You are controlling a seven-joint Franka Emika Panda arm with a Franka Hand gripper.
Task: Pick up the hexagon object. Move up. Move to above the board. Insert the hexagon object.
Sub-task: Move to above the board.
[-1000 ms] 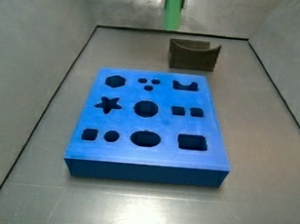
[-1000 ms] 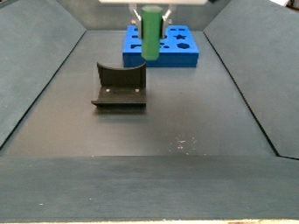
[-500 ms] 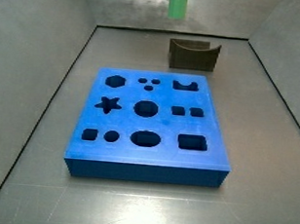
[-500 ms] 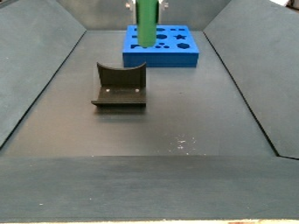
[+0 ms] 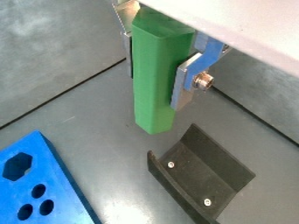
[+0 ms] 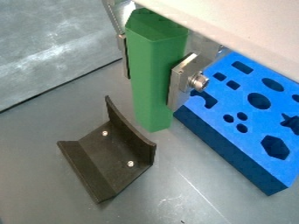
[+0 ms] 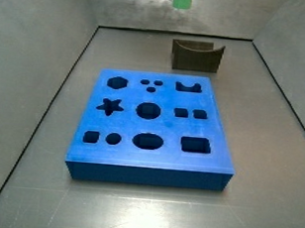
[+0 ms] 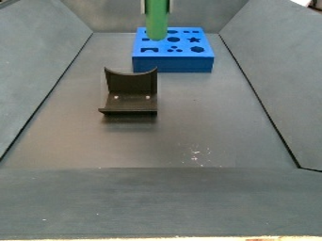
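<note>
Gripper (image 5: 158, 66) clamps the hexagon object (image 5: 156, 79), raised clear of floor above the fixture (image 5: 201, 174), at top centre of side view. Lift step appears still under way. Next, you traverse over the board (image 7: 152, 116), aligning w/ hexagon hole (image 7: 115, 82).

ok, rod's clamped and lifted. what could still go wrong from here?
1. The pincer grips the hexagon object only near its top, so the long free end could tilt on contact.
2. The hexagon hole sits at a corner of the board, with a short traverse to it; misalignment could jam the rod on the rim.
3. The fixture lies right below; a low move could clip it.
</note>
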